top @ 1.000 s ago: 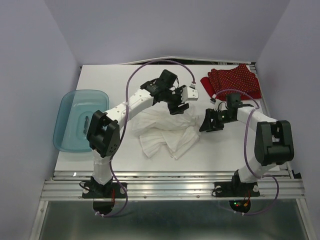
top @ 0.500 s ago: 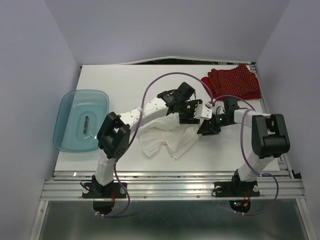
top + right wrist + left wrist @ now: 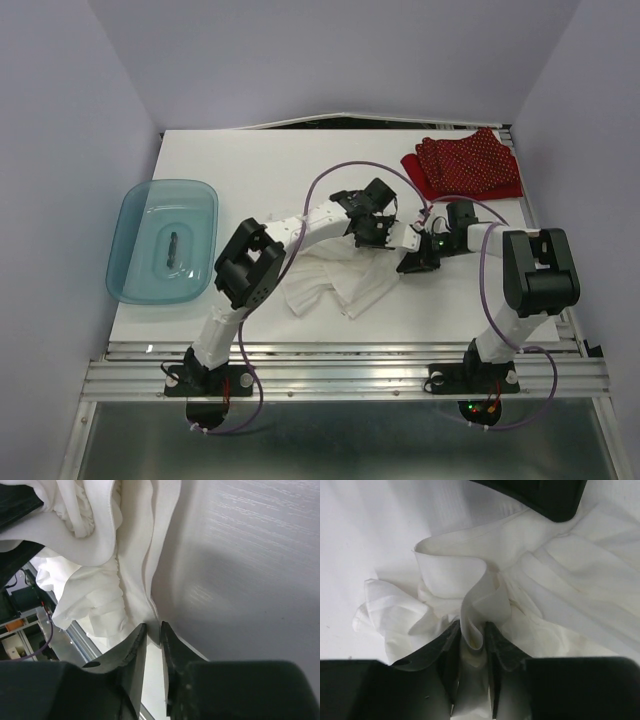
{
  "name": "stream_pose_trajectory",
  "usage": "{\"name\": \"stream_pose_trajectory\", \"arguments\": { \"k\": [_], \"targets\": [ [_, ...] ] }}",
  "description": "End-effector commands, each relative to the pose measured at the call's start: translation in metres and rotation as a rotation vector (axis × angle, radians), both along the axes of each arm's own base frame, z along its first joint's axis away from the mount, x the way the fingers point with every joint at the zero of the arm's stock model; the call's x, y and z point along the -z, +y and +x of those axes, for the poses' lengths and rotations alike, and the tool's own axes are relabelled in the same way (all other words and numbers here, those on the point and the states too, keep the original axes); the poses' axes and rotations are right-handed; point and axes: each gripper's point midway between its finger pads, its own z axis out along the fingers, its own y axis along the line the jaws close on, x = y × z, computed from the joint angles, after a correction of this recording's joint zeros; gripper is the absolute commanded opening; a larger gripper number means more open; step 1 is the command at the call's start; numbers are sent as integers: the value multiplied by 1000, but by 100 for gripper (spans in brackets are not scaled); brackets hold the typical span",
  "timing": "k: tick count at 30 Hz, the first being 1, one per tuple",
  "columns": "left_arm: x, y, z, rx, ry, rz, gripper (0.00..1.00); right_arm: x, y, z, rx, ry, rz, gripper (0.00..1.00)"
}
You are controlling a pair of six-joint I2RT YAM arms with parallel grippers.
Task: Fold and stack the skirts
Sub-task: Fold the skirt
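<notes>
White cloth shows in both wrist views: the white skirt [image 3: 335,285] lies bunched at the centre of the desk [image 3: 230,160], unfolded and heavily wrinkled.

**Task status**
- Folding of the white skirt is not done. No flat panel or clean crease is visible anywhere on it.
- The red skirt [image 3: 465,165] lies in the upper right of the overhead frame, well apart from the white one. I cannot tell whether it is folded.
- No stack exists yet. By my judgement, most of the task remains: spread and fold the white skirt, then place one skirt on the other.

**Gripper state**
- My left gripper [image 3: 472,632] is clenched on a raised fold of the white skirt; the cloth stands up between the fingers.
- My right gripper [image 3: 152,630] is closed to a narrow gap, and a thin edge of the white skirt runs down into that gap. I judge it to be pinched there.
- In the overhead frame both grippers sit just beside each other at the right end of the heap.

**Orientation**
- The long axis of the white skirt runs from the lower left to the upper right of the overhead frame.
- The red skirt lies with its long axis roughly left to right.

A teal tub [image 3: 135,225] stands at the left of the frame, apart from both skirts.
</notes>
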Motion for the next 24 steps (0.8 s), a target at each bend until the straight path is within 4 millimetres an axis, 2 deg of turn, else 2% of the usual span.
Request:
{"name": "stream_pose_trajectory", "arguments": {
  "k": [1, 3, 4, 9, 15, 17, 19, 20, 21, 24],
  "targets": [
    [-34, -8, 5, -12, -26, -52, 20, -2, 3, -1, -5, -18, 25, 17],
    [-48, -12, 9, -67, -23, -97, 0, -3, 4, -1, -1, -17, 31, 4],
    [-54, -13, 14, -97, -28, -120, 0, -3, 5, -1, -1, -18, 35, 1],
    [-99, -24, 45, -292, -70, -265, 0, -6, 7, -1, 9, -18, 54, 1],
    [-128, -26, 71, -529, -98, -389, 0, -9, 8, 0, 15, -14, 66, 1],
    [-124, -25, 68, -561, -79, -386, 0, -9, 8, 0, 18, -10, 68, 1],
    [-109, -29, 53, -556, -47, -359, 0, -11, 9, 1, 20, -8, 74, 1],
    [-103, -31, 45, -542, -38, -347, 0, -11, 9, 1, 21, -8, 76, 1],
    [-88, -35, 27, -518, -6, -316, 0, -11, 10, 0, 25, 3, 80, 1],
    [-60, -39, 0, -509, 79, -267, 0, -13, 11, 3, 24, 1, 89, 1]
  ]
}}
